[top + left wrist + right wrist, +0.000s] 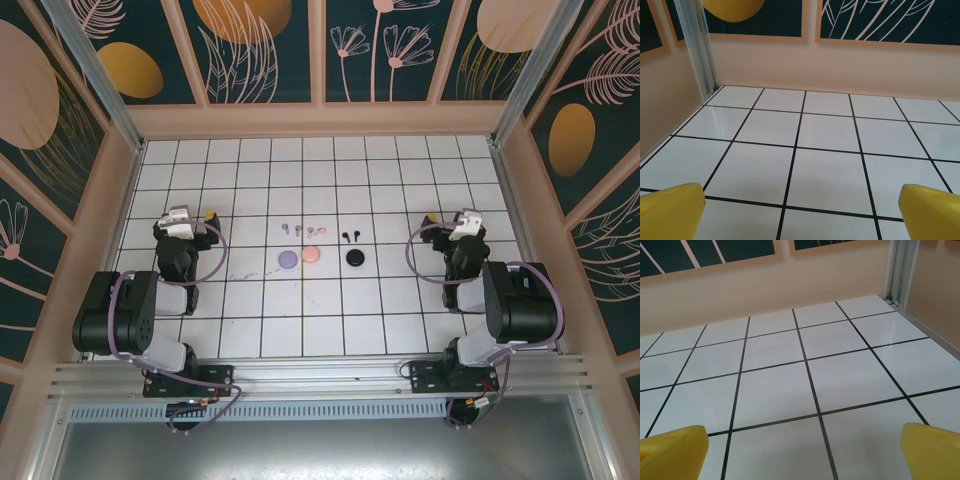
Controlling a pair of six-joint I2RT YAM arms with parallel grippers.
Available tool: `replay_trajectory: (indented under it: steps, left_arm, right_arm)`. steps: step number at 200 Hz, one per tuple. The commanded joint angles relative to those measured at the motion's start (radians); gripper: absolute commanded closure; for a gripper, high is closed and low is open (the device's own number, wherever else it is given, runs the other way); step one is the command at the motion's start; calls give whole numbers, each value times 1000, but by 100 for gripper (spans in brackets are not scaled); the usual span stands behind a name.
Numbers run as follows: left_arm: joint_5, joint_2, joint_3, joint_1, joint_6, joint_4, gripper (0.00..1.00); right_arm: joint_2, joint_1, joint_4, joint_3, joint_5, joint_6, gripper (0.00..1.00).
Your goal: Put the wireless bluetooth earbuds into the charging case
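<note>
Since the tiny stemmed lilac-grey earbuds [290, 229], the pale pink earbuds [315, 230] and the black earbuds [349, 235] lie in a row near the middle of the white grid-tiled bench [400, 300], each pair just behind a flat round lilac disc [288, 259], pink disc [310, 254] or black disc [354, 257], the first reach probably calls for a slow, low approach to one bud, as such small pieces may skid. The left gripper [801, 212] and right gripper [802, 452] stand wide and empty, well apart at either side.
</note>
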Motion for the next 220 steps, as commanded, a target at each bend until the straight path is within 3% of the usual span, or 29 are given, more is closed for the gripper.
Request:
replay_trajectory:
  steps: [1, 189, 207, 220]
  left_arm:
    - [3, -2, -2, 2, -11, 15, 1]
    - [3, -1, 3, 2, -13, 7, 1]
    - [-5, -7, -3, 2, -13, 16, 1]
    - [-41, -40, 26, 1, -29, -66, 1]
  right_arm:
    - [1, -8, 15, 18, -24, -11, 1]
    - [-2, -14, 14, 18, -52, -12, 1]
    - [-49, -11, -82, 50, -36, -6, 1]
    - [-103, -7, -206, 96, -32, -6, 1]
